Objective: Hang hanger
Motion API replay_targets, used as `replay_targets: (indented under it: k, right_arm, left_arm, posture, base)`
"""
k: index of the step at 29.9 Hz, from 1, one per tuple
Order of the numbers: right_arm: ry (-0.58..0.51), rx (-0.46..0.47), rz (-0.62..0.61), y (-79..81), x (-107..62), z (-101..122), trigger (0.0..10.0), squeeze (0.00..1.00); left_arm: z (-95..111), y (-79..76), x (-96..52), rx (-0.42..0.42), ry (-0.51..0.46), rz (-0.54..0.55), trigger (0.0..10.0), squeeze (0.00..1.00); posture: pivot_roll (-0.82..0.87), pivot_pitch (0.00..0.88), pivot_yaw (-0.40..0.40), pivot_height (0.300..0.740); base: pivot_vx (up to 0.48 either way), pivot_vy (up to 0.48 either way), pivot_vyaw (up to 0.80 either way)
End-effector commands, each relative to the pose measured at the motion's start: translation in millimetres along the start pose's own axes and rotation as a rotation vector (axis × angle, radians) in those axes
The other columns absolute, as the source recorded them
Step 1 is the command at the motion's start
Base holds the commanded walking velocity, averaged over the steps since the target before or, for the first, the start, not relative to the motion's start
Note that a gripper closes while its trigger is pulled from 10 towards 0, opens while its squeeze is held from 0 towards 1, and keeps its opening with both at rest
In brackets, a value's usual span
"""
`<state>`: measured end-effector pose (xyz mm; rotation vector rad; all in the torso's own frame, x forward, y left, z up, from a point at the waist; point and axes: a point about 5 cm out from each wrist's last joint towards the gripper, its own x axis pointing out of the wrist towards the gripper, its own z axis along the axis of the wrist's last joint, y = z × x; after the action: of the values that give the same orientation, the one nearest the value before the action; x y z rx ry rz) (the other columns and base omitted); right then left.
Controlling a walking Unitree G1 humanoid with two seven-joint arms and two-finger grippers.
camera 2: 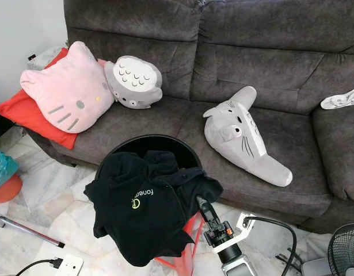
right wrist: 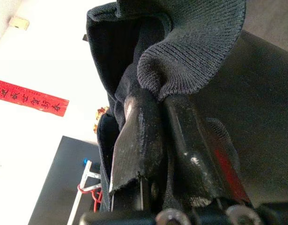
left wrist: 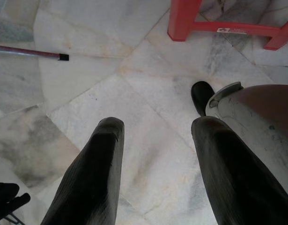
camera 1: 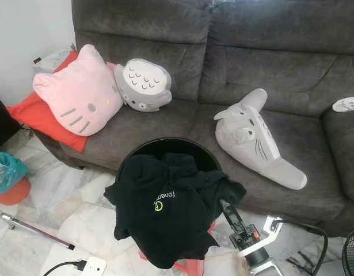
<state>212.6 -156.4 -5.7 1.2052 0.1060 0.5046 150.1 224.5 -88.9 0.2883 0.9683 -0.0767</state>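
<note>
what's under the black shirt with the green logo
A round black basket, rim showing behind the black shirt, and a red stool below. The basket's contents are covered. Right end effector grips the fabric.

Black sweater [camera 1: 165, 215] with green logo, crumpled, draped over front rim of round black basket [camera 1: 165, 145]; edge pinched by right gripper [right wrist: 155, 101].

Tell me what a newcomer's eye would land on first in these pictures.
First, the black garment draped over a round black basket in front of the grey sofa, with the right gripper shut on its fabric. Next, the pink cat cushion at the sofa's left end, and the long grey plush lying on the middle seat.
</note>
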Motion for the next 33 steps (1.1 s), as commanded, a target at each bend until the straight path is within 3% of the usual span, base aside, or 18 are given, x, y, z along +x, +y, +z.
replay_targets:
  k: [1, 9, 14, 15, 16, 17, 20, 21, 22, 33]
  right_arm:
    - [0.003, -0.012, 0.017, 3.7, 4.9, 2, 0.0, 0.0]
    - [-0.011, -0.062, 0.046, 12.9, 16.3, 7, 0.0, 0.0]
    - [-0.032, -0.126, 0.108, 30.7, 30.7, 17, 0.0, 0.0]
    - [-0.028, -0.138, 0.111, 32.7, 31.6, 17, 0.5, 0.0]
    - [-0.019, -0.154, 0.114, 35.9, 32.6, 17, 2.6, 0.0]
    - [-0.013, -0.177, 0.106, 36.7, 32.8, 17, 10.0, 0.0]
    - [-0.009, -0.237, 0.056, 36.1, 32.1, 18, 10.0, 0.0]
    - [-0.01, -0.317, -0.019, 33.4, 30.7, 20, 10.0, 0.0]
    - [-0.011, -0.333, -0.061, 31.1, 29.8, 21, 10.0, 0.0]
    - [-0.063, -0.346, -0.125, 34.6, 30.8, 24, 10.0, 0.0]
  left_arm:
    - [-6, 2.3, -1.7, 0.012, 0.022, 0.003, 10.0, 0.0]
    - [-6, 1.9, -1.7, 0.009, 0.023, 0.002, 10.0, 0.0]
    - [-6, 1.7, -1.7, 0.008, 0.022, 0.001, 10.0, 0.0]
    - [-6, 1.7, -1.7, 0.008, 0.022, 0.001, 10.0, 0.0]
    - [-6, 1.7, -1.7, 0.007, 0.022, 0.0, 10.0, 0.0]
    - [-6, 1.6, -1.7, 0.007, 0.022, 0.0, 10.0, 0.0]
    - [-6, 1.4, -1.7, 0.006, 0.023, -0.004, 10.0, 0.0]
    - [-7, 0.9, -1.6, 0.002, 0.025, -0.011, 10.0, 0.0]
    - [-7, 0.7, -1.6, -0.004, 0.027, -0.017, 10.0, 0.0]
    - [-8, 0.3, -1.9, -0.041, 0.033, -0.018, 10.0, 0.0]
  posture:
    - [-0.04, 0.032, 0.065, 0.74]
    - [-0.05, 0.032, 0.065, 0.74]
    - [-0.05, 0.033, 0.062, 0.74]
    - [-0.05, 0.033, 0.062, 0.74]
    - [-0.05, 0.033, 0.062, 0.74]
    - [-0.05, 0.033, 0.062, 0.74]
    - [-0.05, 0.034, 0.061, 0.74]
    - [-0.05, 0.036, 0.062, 0.74]
    - [-0.05, 0.038, 0.062, 0.74]
    - [-0.05, 0.038, 0.06, 0.74]
  base:
    - [0.0, 0.0, 0.0]
    - [0.0, 0.0, 0.0]
    - [0.0, 0.0, 0.0]
    - [0.0, 0.0, 0.0]
    - [0.0, 0.0, 0.0]
    - [0.0, 0.0, 0.0]
    - [0.0, 0.0, 0.0]
    - [0.0, 0.0, 0.0]
    - [0.0, 0.0, 0.0]
    - [0.0, 0.0, 0.0]
